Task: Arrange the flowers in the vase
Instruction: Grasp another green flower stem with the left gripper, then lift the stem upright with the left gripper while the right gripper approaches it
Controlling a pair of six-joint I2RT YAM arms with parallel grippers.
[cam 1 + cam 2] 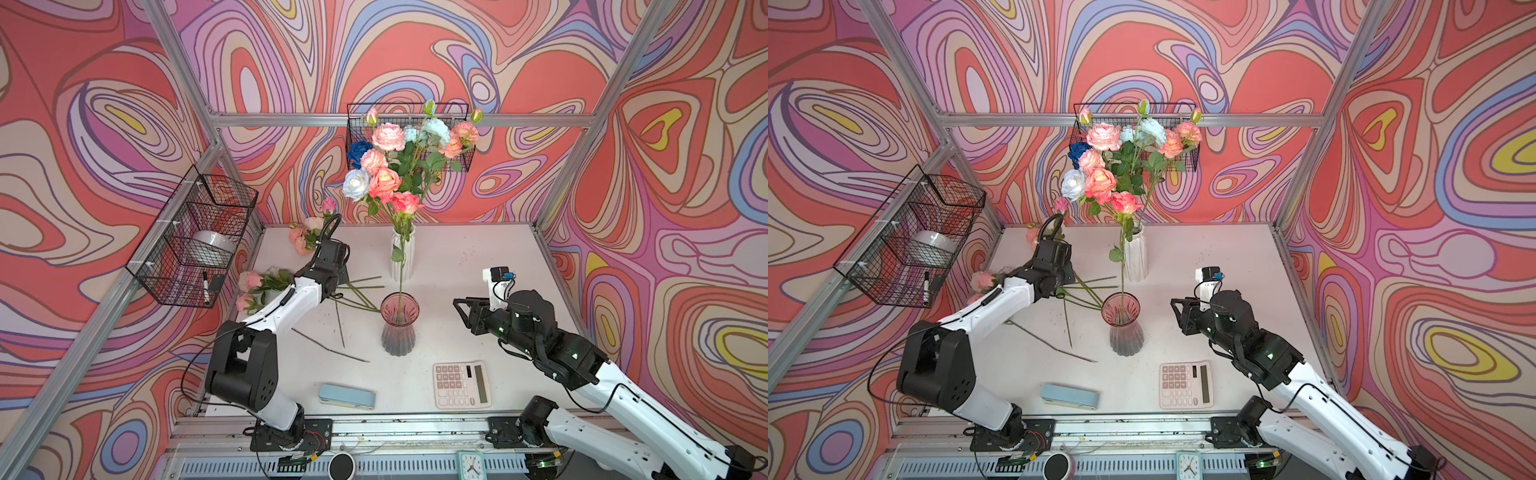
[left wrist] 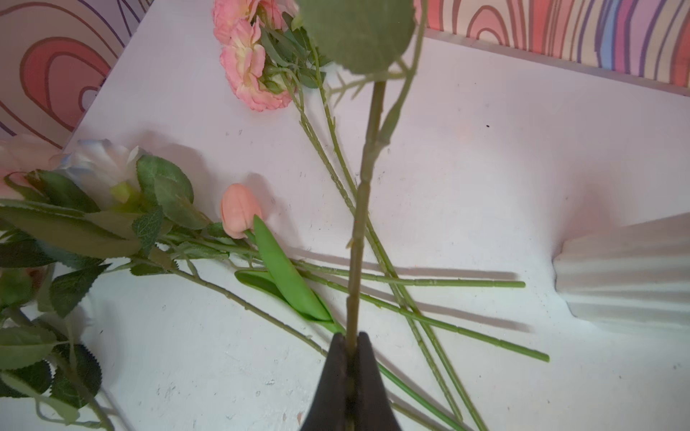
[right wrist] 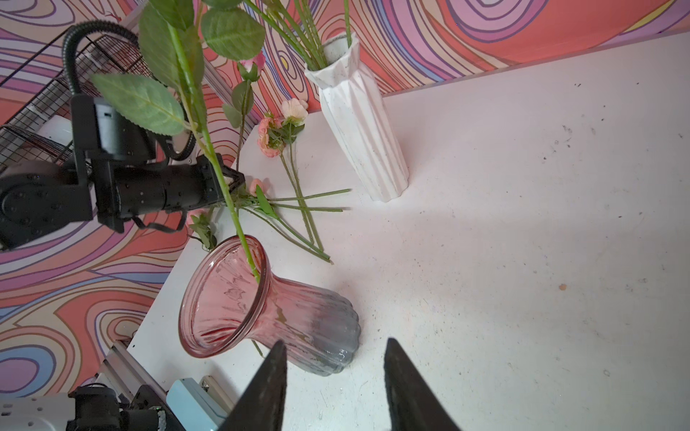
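One rose stem (image 2: 360,209), probably pink-budded, clamped in left tool (image 2: 351,336); right tool (image 3: 335,343) half-open, empty; low grip risks swivel, missing glass vase (image 1: 399,340).

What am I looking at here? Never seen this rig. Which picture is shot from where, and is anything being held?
Two robot arms are mounted at the front edge of a white table, each ending in a two-fingered claw. The two wide pictures come from one camera head overhead and are nearly identical. The other two come from a camera on each arm's wrist, looking past its claw.

On the table are a white vase holding a bunch of flowers, a pink glass vase with one long stem in it, and loose flowers lying flat. There is also a calculator and what looks like a pale blue stapler.

The left claw is shut on a green flower stem. The right claw is open and empty, close to the pink glass vase.
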